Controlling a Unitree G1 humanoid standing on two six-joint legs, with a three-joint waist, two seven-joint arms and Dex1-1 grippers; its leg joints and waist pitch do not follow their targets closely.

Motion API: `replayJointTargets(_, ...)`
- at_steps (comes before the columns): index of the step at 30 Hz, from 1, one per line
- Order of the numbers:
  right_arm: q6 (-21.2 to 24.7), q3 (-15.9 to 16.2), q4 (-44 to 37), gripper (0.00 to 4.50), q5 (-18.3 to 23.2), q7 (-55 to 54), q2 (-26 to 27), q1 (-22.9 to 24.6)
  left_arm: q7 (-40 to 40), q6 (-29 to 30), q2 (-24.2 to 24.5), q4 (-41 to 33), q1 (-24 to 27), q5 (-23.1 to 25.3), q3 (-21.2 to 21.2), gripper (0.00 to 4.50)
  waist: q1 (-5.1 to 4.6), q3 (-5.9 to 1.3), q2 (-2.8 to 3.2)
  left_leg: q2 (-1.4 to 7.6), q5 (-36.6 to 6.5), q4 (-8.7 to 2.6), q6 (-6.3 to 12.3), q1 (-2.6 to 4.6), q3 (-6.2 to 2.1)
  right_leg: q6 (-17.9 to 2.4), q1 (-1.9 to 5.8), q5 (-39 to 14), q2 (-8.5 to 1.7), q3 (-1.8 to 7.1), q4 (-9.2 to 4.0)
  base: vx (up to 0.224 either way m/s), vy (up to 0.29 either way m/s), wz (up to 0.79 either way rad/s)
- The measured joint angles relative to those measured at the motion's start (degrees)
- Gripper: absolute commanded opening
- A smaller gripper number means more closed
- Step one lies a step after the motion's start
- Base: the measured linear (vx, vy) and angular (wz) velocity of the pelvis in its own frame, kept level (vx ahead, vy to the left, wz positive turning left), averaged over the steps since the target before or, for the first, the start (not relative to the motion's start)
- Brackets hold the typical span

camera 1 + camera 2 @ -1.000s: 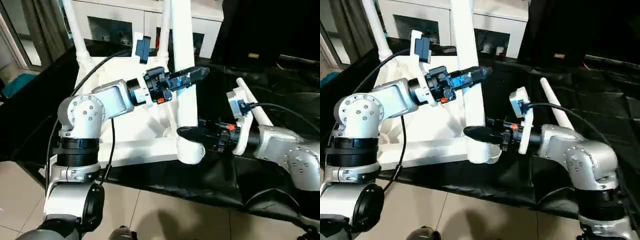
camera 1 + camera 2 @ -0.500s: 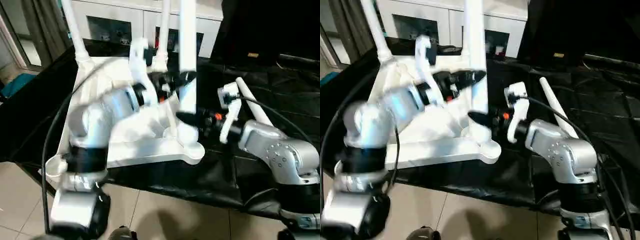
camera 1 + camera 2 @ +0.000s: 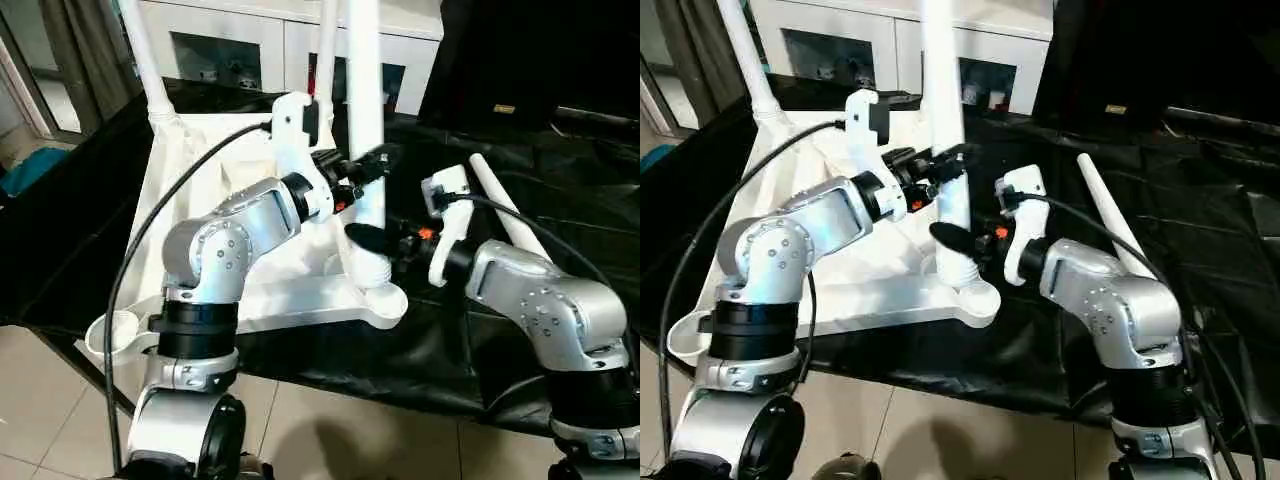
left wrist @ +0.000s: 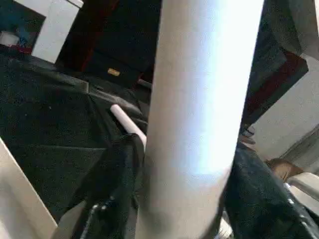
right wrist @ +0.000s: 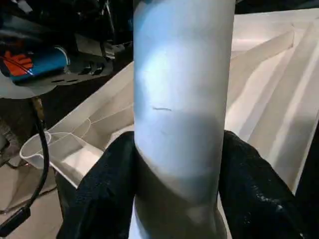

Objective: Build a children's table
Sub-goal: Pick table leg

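Leg [image 3: 364, 110] clamped by both grippers; no legible writing.

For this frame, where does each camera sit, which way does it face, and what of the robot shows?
Head stereo pair: looks forward and down at the upturned table top on black cloth; both silver forearms show.
Left wrist: looks along the left gripper at the upright leg it clamps.
Right wrist: looks along the right gripper, clamped lower on that leg, above its corner socket.
Shared: both wrist views and the head pair show this leg.
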Motion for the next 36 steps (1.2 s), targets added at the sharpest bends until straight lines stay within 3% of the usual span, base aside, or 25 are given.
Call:
replayJointTargets(7,-1.3,0.9,-0.1,1.91,-1.0,0.2,-0.3,0.0,-0.7,-0.1,0.6,0.2,-0.1,0.0,0.3,1.93,0.0,0.01,0.02,-0.01,0.0,-0.01,0.0,0.0,0.0,0.0,0.0,0.0,0.0,0.0,-0.01,0.0,0.0,0.0)
replayJointTargets(8,-1.6,1.0,-0.1,2.47,-1.1,0.3,-0.3,0.0,-0.9,-0.2,0.8,0.2,-0.1,-0.1,0.3,1.91,0.0,0.01,0.02,-0.01,0.0,-0.01,0.0,0.0,0.0,0.0,0.0,0.0,0.0,0.0,-0.01,0.0,0.0,0.0)
replayJointTargets(12,-1.9,0.7,-0.1,2.81,0.2,3.4,-1.2,0.0,-3.2,-0.5,2.0,1.5,-1.0,-0.8,0.4,1.91,0.12,0.01,0.02,-0.01,0.0,-0.02,0.0,-0.01,0.0,0.0,0.0,0.0,0.0,0.0,-0.01,0.0,0.0,0.0)
replayJointTargets(15,-1.4,0.6,-1.6,3.08,2.0,8.5,-5.6,0.0,-7.9,-0.5,4.0,1.9,-2.2,-2.4,0.3,1.9,0.26,0.01,0.01,-0.03,0.0,-0.02,0.0,-0.01,0.0,0.0,0.02,0.0,0.0,0.01,-0.04,0.0,0.0,0.0)
replayJointTargets(18,-0.9,0.5,-2.2,3.09,4.1,14.4,-9.3,1.3,-14.3,0.6,6.5,2.0,-3.1,-5.3,0.5,1.89,0.24,0.01,0.01,-0.02,0.0,-0.04,0.01,0.01,0.0,0.0,0.02,0.0,0.0,0.01,-0.04,0.0,0.0,0.0)
replayJointTargets(25,1.3,-0.3,-2.3,3.09,9.5,21.4,-10.9,2.1,-25.1,5.8,10.0,2.0,-3.3,-12.6,1.4,1.89,0.09,0.0,0.05,-0.02,0.0,-0.04,0.0,0.07,0.0,-0.2,0.01,0.1,0.0,0.01,0.01,0.0,0.0,0.0)
replayJointTargets(30,1.4,-0.3,-3.4,3.09,11.0,23.0,-10.9,2.1,-29.4,6.6,11.3,-1.0,-3.2,-13.6,0.2,1.89,0.26,0.0,0.05,-0.02,0.0,-0.03,0.0,0.1,0.0,-0.2,0.07,0.1,0.0,0.02,0.0,0.0,0.0,0.0)
replayJointTargets(33,1.9,-0.3,-3.3,2.75,11.6,23.3,-10.8,2.1,-29.9,6.7,11.3,-1.1,-3.2,-13.6,0.0,1.89,0.36,0.0,0.05,-0.02,0.0,-0.03,0.0,0.11,0.0,0.0,0.1,0.0,0.0,0.02,0.0,0.0,0.0,0.0)
replayJointTargets(36,2.4,-0.3,-3.2,2.69,11.8,23.4,-10.8,2.1,-29.9,6.7,11.3,-1.1,-3.2,-13.6,-0.4,1.89,0.29,0.0,0.05,-0.02,0.0,-0.03,0.0,0.13,0.0,0.0,0.1,0.0,-0.01,0.01,0.01,0.0,0.0,0.0)
